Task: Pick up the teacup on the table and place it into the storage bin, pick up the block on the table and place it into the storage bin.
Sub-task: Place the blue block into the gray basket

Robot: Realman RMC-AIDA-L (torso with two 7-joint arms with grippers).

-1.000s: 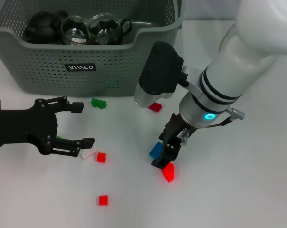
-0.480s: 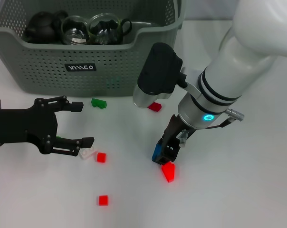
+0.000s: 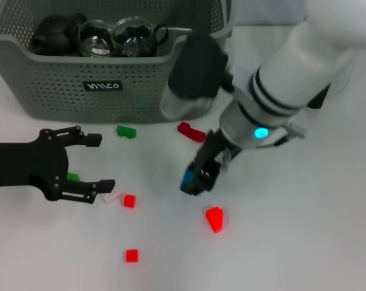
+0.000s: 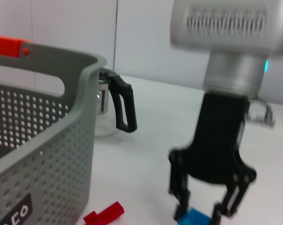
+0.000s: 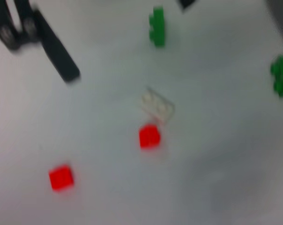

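Note:
The grey-green storage bin [image 3: 62, 79] stands at the back left, with a dark teapot [image 3: 53, 33] and glass teacups [image 3: 131, 36] inside. My right gripper [image 3: 195, 180] is shut on a blue block [image 3: 188, 179] and holds it above the table, in front of the bin's right end. In the left wrist view the right gripper [image 4: 197, 213] pinches the blue block [image 4: 190, 219] beside the bin [image 4: 38, 140]. My left gripper [image 3: 101, 162] is open and empty low at the left.
Loose blocks lie on the table: red ones [image 3: 214, 218] [image 3: 131, 255] [image 3: 129, 200], a long red one [image 3: 192, 131], two green ones [image 3: 126, 131] and a white one [image 3: 114, 195]. A glass teapot with a black handle [image 4: 118, 110] shows past the bin's corner.
My right gripper has shut on the blue block, lifted it off the table and moved left toward the bin. The long red block is now uncovered. The left gripper shifted slightly left.

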